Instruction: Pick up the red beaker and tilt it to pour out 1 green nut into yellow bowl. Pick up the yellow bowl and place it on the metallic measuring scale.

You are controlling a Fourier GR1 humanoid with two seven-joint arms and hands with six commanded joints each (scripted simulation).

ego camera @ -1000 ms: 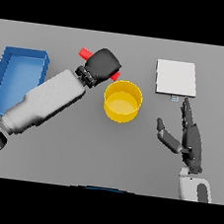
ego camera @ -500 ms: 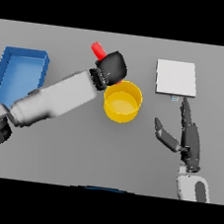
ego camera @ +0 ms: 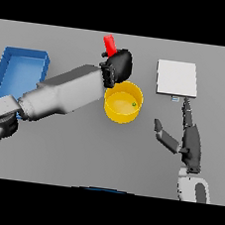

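Observation:
My left hand (ego camera: 119,65) is shut on the red beaker (ego camera: 109,45), held above the far rim of the yellow bowl (ego camera: 122,103); only the beaker's upper part shows past the hand. A small green nut (ego camera: 134,104) lies inside the bowl near its right wall. The metallic measuring scale (ego camera: 176,78) is a flat light square to the bowl's right and a little farther back. My right hand (ego camera: 190,139) hovers open, fingers straight, to the right of the bowl and just in front of the scale.
A blue tray (ego camera: 18,73) lies at the table's left side, partly covered by my left forearm.
My left hand has swung right and farther back with the beaker, tipping it towards the bowl to pour. A green nut now lies in the bowl. The right hand has barely moved.

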